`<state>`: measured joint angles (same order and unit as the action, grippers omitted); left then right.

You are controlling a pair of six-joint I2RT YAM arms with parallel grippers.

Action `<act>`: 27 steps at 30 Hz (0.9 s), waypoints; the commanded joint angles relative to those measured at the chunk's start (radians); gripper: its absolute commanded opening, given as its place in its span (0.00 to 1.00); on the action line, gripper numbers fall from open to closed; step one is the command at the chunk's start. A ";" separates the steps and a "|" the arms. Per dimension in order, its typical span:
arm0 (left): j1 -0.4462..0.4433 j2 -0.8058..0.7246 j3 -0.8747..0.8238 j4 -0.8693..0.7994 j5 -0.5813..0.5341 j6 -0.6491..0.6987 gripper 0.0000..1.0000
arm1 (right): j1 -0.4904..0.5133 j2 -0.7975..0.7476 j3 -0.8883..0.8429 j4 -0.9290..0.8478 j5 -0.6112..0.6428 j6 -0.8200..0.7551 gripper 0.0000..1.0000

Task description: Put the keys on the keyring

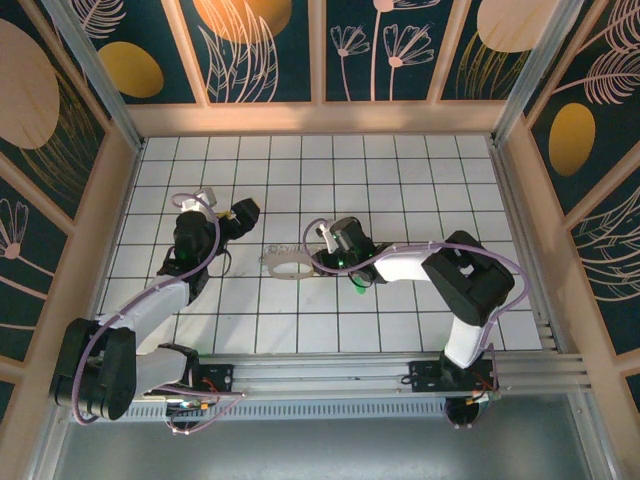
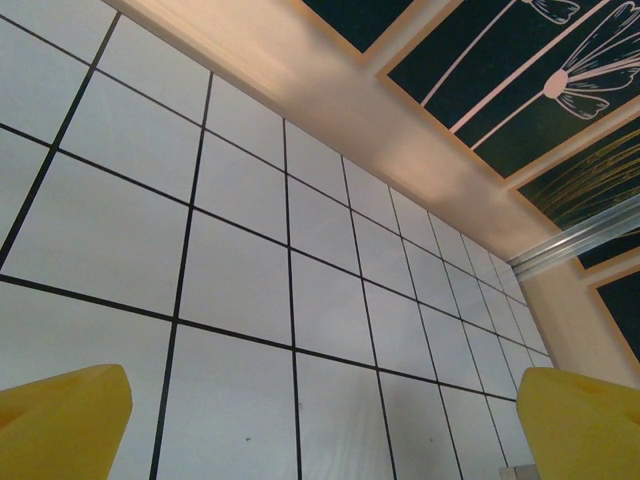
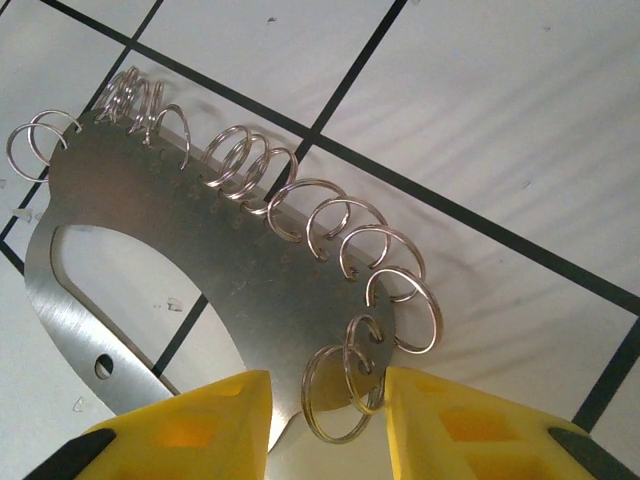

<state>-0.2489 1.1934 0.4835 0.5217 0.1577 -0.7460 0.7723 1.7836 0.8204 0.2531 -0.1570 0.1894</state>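
Your right gripper (image 3: 328, 420) is about half closed, closing on the keyring (image 3: 170, 220) at its rim, flat on the tiles mid-table. Left gripper (image 2: 320, 425) is wide open and empty. Looks like the steadying step. Next, the left needs to bring a key over.

The white counter (image 1: 400, 180), ruled into square tiles by thin dark lines, bore the keyring (image 1: 290, 267) just left of the frame's centre, a silvery plate with small wire rings (image 3: 330, 215) threaded along its rim.
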 commanded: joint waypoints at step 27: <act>-0.003 -0.015 -0.008 0.031 0.022 -0.002 0.99 | -0.047 -0.014 0.000 0.031 -0.066 0.009 0.00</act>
<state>-0.2489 1.1934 0.4831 0.5217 0.1593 -0.7460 0.7357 1.7836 0.8204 0.2615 -0.1810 0.1970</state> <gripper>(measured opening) 0.988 0.045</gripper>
